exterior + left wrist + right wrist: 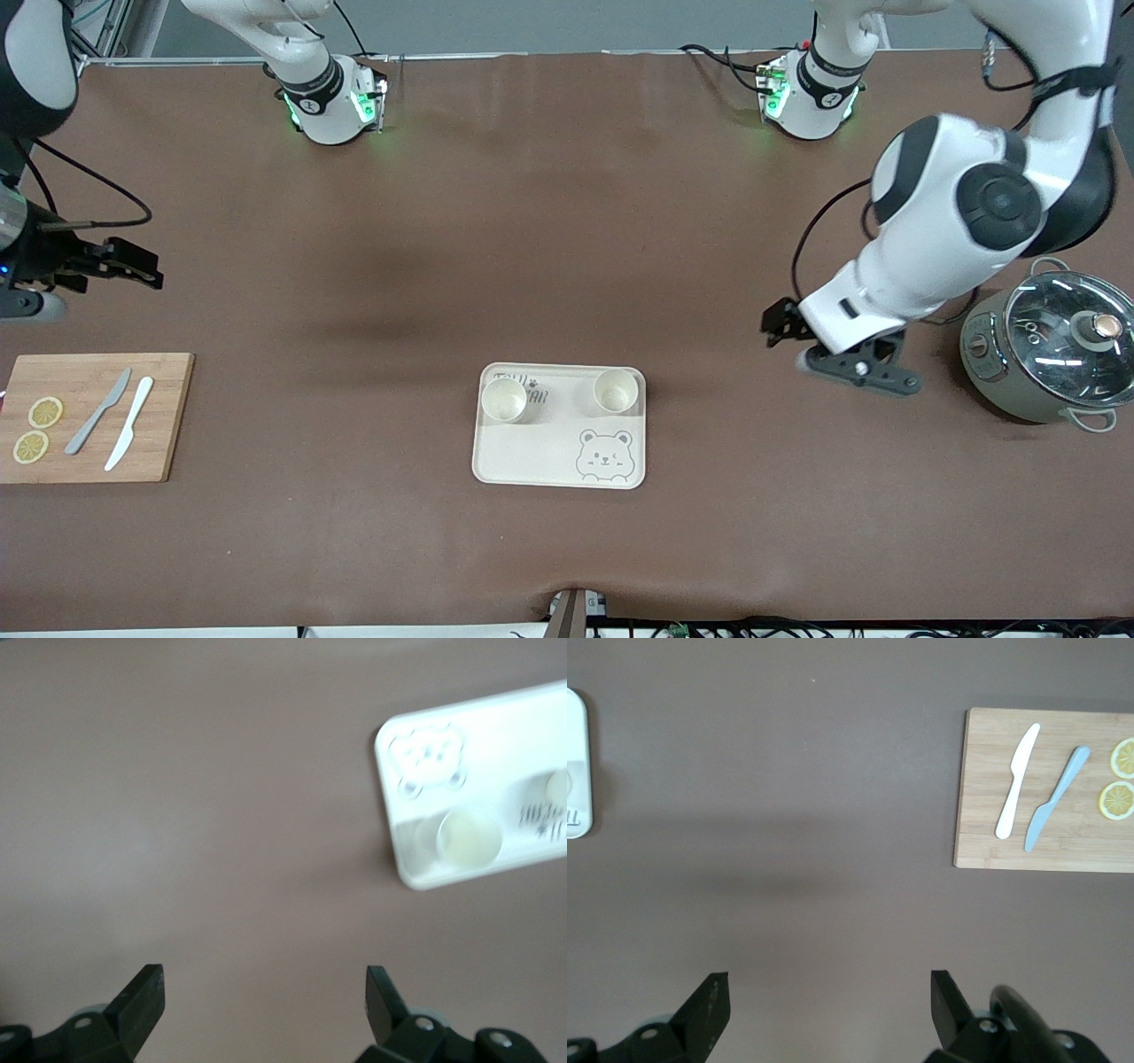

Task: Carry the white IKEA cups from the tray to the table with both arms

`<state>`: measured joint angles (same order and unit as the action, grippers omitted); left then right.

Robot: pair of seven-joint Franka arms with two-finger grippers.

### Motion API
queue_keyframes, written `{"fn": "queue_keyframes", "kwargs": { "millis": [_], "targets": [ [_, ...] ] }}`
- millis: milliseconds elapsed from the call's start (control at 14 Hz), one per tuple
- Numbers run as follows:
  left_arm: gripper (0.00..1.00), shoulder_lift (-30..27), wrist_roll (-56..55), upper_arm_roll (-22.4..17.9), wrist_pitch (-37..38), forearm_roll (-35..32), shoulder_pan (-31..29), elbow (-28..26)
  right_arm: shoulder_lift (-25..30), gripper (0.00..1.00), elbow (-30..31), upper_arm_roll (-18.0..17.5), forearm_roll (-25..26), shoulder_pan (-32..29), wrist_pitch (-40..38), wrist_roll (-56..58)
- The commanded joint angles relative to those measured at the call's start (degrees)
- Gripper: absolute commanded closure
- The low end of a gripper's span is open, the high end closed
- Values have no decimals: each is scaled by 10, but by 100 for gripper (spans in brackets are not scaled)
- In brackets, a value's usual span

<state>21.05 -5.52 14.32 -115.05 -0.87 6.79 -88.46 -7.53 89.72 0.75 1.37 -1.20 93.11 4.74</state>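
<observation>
Two white cups (503, 400) (616, 391) stand upright in the two corners of a cream bear-printed tray (532, 454) that lie farther from the front camera, mid-table. My left gripper (778, 323) hangs open and empty over bare table, between the tray and the left arm's end. In the left wrist view the tray (496, 744) shows with one cup (468, 836) and the rim of the other cup (558, 785), well clear of the gripper (266, 992). My right gripper (142, 266) is open and empty over the table at the right arm's end. The right wrist view shows it (830, 997) above bare table, with the tray's edge (576, 762) in sight.
A grey pot with a glass lid (1054, 346) stands at the left arm's end, close to the left gripper. A wooden cutting board (164, 416) at the right arm's end carries two knives (99, 410) (129, 422) and two lemon slices (45, 412).
</observation>
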Motion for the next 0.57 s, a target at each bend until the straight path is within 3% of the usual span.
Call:
{"fn": "queue_keyframes", "kwargs": {
  "millis": [0,143,429,500],
  "targets": [
    [0,67,-59,1,-34,-7,32,48,-27,0,-12,-7,14,-10,7,-3],
    [0,94,-87,-7,-38,-12,73,58,-34,0,-12,-7,15,-9,16,1],
    [0,131,-126,-7,-89,-18,98,58,-64,0,-12,-7,32,1,38,1],
    [4,142,-145,-8,-103,-18,114,58,-69,0,-12,-7,38,4,48,-1]
  ]
}}
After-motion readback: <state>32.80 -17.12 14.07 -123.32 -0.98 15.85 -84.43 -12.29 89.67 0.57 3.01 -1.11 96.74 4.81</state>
